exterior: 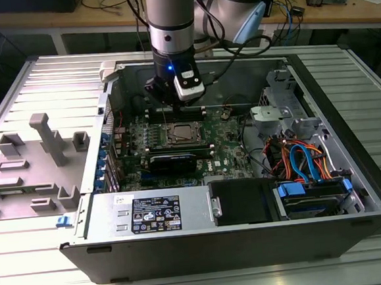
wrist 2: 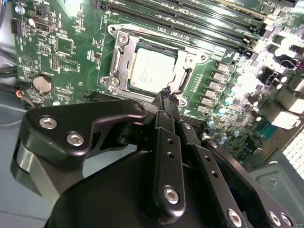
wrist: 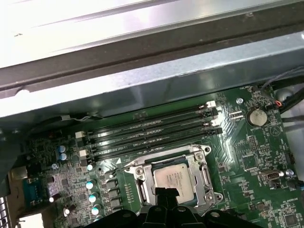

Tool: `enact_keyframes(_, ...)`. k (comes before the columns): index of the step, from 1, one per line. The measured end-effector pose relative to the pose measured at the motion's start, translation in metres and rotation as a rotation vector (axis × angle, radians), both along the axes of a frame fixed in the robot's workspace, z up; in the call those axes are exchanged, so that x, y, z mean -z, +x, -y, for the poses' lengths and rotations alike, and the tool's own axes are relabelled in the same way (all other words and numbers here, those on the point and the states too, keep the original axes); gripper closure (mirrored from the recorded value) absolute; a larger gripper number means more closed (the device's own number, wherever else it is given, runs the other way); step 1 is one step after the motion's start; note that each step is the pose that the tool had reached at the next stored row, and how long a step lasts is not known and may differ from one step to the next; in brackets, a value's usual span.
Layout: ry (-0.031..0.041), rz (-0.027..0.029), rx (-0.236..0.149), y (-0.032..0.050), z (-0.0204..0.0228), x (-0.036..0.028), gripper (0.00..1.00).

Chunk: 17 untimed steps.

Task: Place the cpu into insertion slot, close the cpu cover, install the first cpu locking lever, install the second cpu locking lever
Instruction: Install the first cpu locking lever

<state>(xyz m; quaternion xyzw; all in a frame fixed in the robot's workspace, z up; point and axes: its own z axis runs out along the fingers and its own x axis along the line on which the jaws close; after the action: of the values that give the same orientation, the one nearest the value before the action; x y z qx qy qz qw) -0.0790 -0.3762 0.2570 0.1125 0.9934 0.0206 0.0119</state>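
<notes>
cpu [wrist 2: 152,71] is sitting flat in the insertion slot [wrist 2: 147,46], with the cpu cover [wrist 2: 118,61] lying down around it like a frame. grey plastic fixtures [exterior: 42,151] are resting on the exterior view's left. the open computer case [exterior: 251,246] is lying in the middle, where the gripper [exterior: 174,103] is hovering just above the socket, its jaws looking pressed together with nothing visible between them. blue and orange cables [exterior: 301,160] are trailing on the exterior view's right.

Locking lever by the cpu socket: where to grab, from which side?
The locking lever: take its hooked free end beside the cpu cover, probably from above, closing across the thin wire; the rest hugs the frame.
</notes>
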Motion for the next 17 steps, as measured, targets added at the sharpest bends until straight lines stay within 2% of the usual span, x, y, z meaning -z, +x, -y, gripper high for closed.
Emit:
enact_keyframes(5, 0.0, 0.0014, -0.008, -0.0053, 0.0001, 0.0, 0.89)
enact_keyframes(17, 0.0, 0.0016, -0.009, -0.0054, 0.0001, 0.0, 0.89)
